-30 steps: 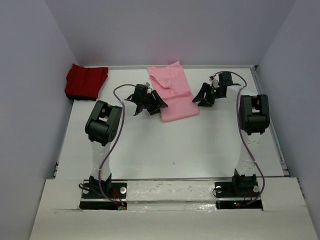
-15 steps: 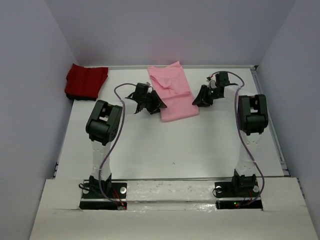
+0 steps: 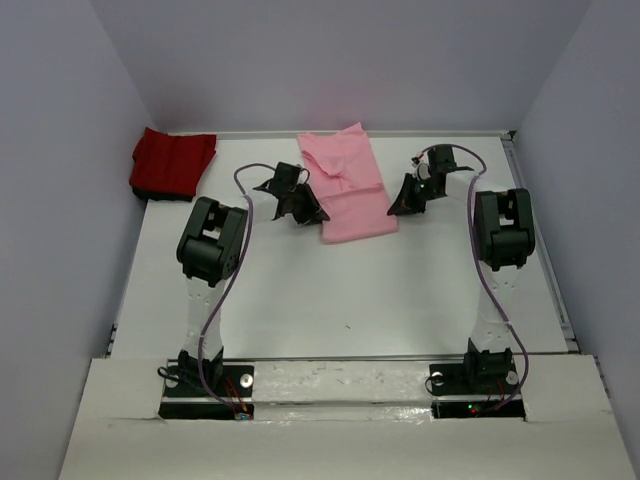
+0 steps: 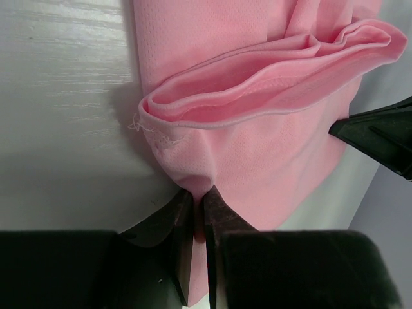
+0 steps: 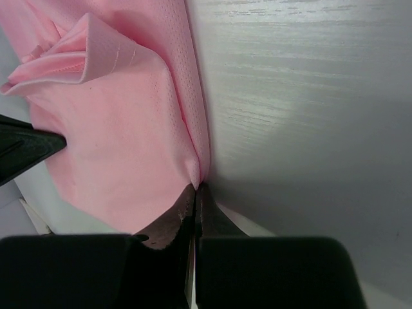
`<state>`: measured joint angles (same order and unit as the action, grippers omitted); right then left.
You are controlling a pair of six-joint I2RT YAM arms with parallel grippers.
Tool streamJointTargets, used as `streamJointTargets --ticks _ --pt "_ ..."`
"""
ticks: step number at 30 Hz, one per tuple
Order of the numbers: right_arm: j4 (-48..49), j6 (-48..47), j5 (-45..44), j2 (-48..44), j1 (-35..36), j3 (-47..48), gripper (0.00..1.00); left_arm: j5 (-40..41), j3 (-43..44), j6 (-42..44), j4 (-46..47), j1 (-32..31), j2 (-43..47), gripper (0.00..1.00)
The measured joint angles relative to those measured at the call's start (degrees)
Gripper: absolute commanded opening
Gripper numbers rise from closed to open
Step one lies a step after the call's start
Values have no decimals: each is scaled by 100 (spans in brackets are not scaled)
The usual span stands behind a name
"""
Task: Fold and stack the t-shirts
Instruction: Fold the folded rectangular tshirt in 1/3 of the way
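Here, left hand [image 4: 198, 201], right hand [image 5: 196, 190] reach far forward, each clamped on pink shirt [image 3: 347, 186] edge.

We see the pink shirt [image 4: 257, 148] as soft, matt knit cloth with a fine pinhole mesh and stitched hems. The red shirt [image 3: 172, 160] looks like matt cloth too. The white bench [image 5: 309, 96] shows a faint brushed grain and a slight sheen. The left hand [image 4: 198, 196] and right hand [image 5: 197, 190] look like matt black plastic.
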<state>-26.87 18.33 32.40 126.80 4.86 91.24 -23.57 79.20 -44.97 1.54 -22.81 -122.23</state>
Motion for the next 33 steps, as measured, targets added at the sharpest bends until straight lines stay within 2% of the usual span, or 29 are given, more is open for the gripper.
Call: streamJointTargets --ticks 7,17,33 --pt "-85 -2 -61 -81 22 -101 0 -96 450 306 -490 0 -197 22" --pt "-483 -20 -332 -601 260 -721 0 -133 396 772 -839 0 -72 22" --pt "-1414 -52 -581 -1777 573 -2002 0 -221 -1388 1322 -1644 -216 1349 22"
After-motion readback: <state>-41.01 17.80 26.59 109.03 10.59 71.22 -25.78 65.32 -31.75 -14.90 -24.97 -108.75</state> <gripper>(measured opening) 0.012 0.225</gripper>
